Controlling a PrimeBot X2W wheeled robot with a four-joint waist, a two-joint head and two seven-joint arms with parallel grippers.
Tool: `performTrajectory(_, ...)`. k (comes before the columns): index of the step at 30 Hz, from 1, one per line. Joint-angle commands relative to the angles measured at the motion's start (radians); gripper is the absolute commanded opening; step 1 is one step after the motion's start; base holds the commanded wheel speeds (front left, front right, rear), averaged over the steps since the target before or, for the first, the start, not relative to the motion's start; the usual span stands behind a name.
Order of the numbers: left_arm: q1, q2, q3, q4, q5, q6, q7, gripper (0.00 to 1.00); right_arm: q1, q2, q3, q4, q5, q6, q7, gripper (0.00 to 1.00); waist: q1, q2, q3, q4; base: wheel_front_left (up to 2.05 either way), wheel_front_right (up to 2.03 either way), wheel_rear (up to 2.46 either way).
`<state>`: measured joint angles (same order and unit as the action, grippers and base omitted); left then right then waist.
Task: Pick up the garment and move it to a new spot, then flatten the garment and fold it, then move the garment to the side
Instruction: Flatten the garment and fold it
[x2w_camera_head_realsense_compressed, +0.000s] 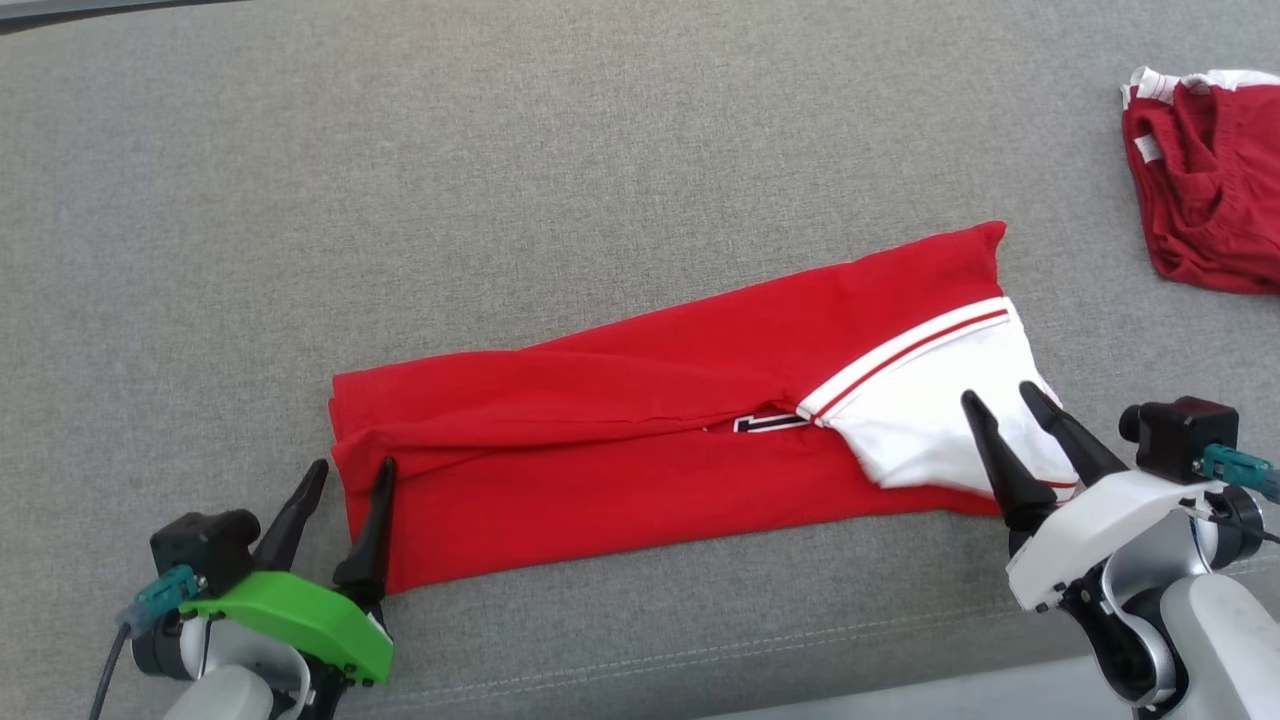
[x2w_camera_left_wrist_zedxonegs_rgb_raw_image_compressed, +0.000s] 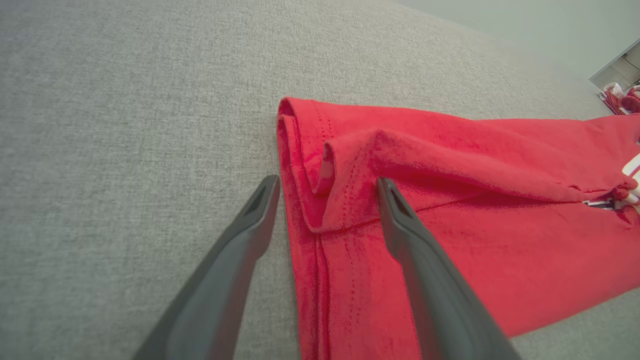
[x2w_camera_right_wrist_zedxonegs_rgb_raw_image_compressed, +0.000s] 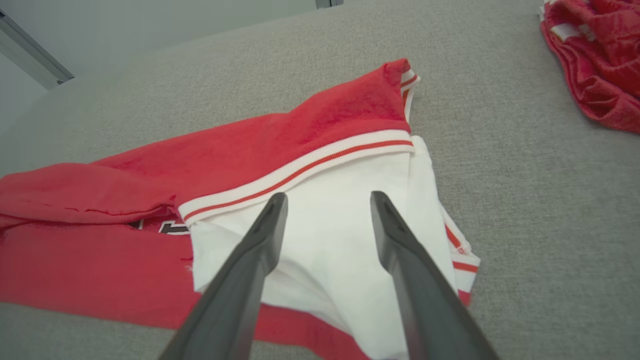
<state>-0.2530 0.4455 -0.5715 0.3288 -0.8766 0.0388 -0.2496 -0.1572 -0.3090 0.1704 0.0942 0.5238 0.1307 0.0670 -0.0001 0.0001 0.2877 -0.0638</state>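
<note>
The garment is a red shirt with a white, red-striped sleeve, folded into a long band across the grey surface. My left gripper stands open at the band's left end, one finger over the red hem and the other just off it; the left gripper holds nothing. My right gripper is open above the white sleeve at the band's right end, and the right gripper has nothing between its fingers.
A second red garment with white trim lies crumpled at the far right, also seen as the crumpled red garment in the right wrist view. The grey fabric surface stretches wide behind the band; its front seam edge runs near my arms.
</note>
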Motion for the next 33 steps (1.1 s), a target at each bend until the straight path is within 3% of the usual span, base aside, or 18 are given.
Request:
performTrajectory(1,0.03,0.001,0.009,-0.008,-0.004,-0.005,-0.009,1.0,0.023,-0.009,0.003,0.004,-0.002,0.0,-0.01,1.0,0.0001,-0.0001,-0.014,0.001,0.0,0.0,0.0)
performTrajectory(6,0.108,0.01,0.016,-0.039,-0.003,-0.001,-0.012,1.0,0.075,-0.029,0.004,0.006,0.006,0.0,-0.015,1.0,0.0001,-0.0001,-0.047,0.004,0.0,0.0,0.0)
performTrajectory(11,0.181,0.013,0.026,-0.096,0.016,0.034,-0.015,1.0,0.128,-0.037,-0.027,-0.005,0.019,0.0,-0.001,1.0,0.0001,-0.0001,-0.088,0.01,0.0,0.0,0.0)
performTrajectory(21,0.217,-0.039,0.074,-0.221,0.073,0.097,-0.015,1.0,0.118,-0.042,-0.134,0.009,0.01,0.0,0.082,1.0,0.0001,-0.0001,-0.18,0.062,0.0,0.0,0.0)
performTrajectory(33,0.216,-0.05,0.061,-0.256,0.092,0.114,-0.01,1.0,-0.08,-0.043,-0.147,0.28,0.04,0.0,0.195,1.0,0.0001,-0.0001,-0.195,0.141,0.0,0.0,0.0)
